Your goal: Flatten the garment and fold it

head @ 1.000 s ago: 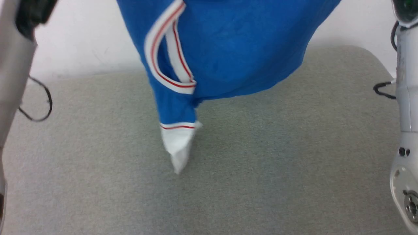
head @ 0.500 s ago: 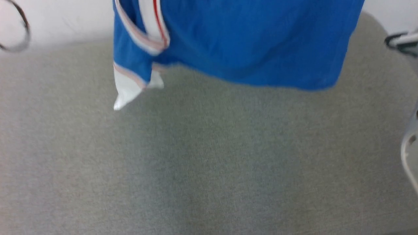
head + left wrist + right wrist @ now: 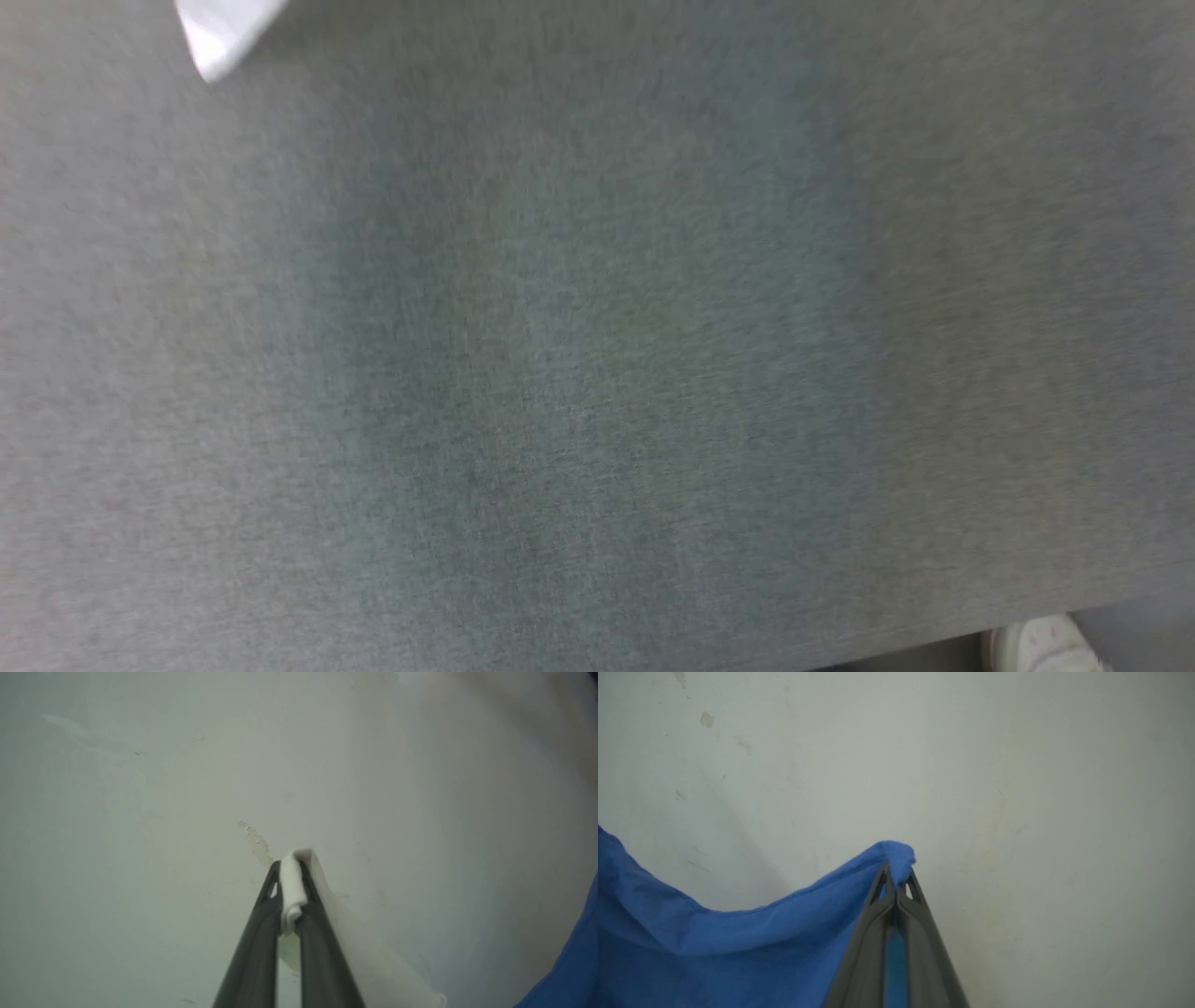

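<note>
The garment hangs in the air between both arms. Its white sleeve tip dangles at the top left of the head view, above the grey table. My left gripper is shut on a fold of the white sleeve, facing a pale wall; white cloth and a patch of blue cloth trail to the lower right. My right gripper is shut on a bunched edge of the blue cloth, which sags away to the left of that view.
The grey fabric-covered table takes up most of the head view, with its near edge at the bottom right. A white shoe shows below that edge on the floor. A scuffed pale wall stands behind both grippers.
The head camera has tilted down: wall, arms and the blue body of the garment have left the top of the picture. The white sleeve tip now shows at the top left.
</note>
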You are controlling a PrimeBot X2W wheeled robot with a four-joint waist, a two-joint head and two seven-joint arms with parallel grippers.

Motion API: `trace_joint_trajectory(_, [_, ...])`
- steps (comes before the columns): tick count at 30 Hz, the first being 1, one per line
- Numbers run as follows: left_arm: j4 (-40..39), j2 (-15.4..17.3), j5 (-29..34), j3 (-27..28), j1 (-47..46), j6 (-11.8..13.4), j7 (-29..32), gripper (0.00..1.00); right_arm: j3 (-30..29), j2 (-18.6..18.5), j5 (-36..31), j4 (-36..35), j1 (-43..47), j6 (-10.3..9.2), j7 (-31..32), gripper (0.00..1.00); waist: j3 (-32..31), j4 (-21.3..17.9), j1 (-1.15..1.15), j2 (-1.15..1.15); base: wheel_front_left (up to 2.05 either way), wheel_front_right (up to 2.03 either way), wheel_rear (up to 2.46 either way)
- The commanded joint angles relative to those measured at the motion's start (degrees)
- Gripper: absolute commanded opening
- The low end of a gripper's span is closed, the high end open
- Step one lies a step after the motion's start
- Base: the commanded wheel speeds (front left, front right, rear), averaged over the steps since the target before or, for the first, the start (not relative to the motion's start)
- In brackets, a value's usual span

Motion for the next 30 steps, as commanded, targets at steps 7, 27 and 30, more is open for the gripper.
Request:
trace_joint_trajectory(7, [0.38, 0.11, -2.62, 0.11, 3.33, -3.32, -4.9, 0.0, 5.61, -4.22, 1.56, 1.32, 0.33, -0.05, -4.15, 0.0, 14.65, 3.08, -0.02, 0.0, 0.0, 0.0, 0.0])
trace_joint_trajectory(27, [-30.17, 9.34, -10.87, -6.99, 44.18, -2.28, -7.36, 0.0, 14.36, -25.64, 30.23, -33.32, 42.96, -0.05, 0.56, 0.0, 7.23, 8.54, -0.02, 0.0, 0.0, 0.0, 0.0])
trace_joint_trajectory(30, [-35.57, 11.21, -11.24, -8.19, 53.15, 2.13, -7.68, 0.0, 11.29, -24.52, 30.76, -37.32, 52.2, -0.05, 0.53, 0.0, 4.64, 8.59, -0.02, 0.0, 0.0, 0.0, 0.0])
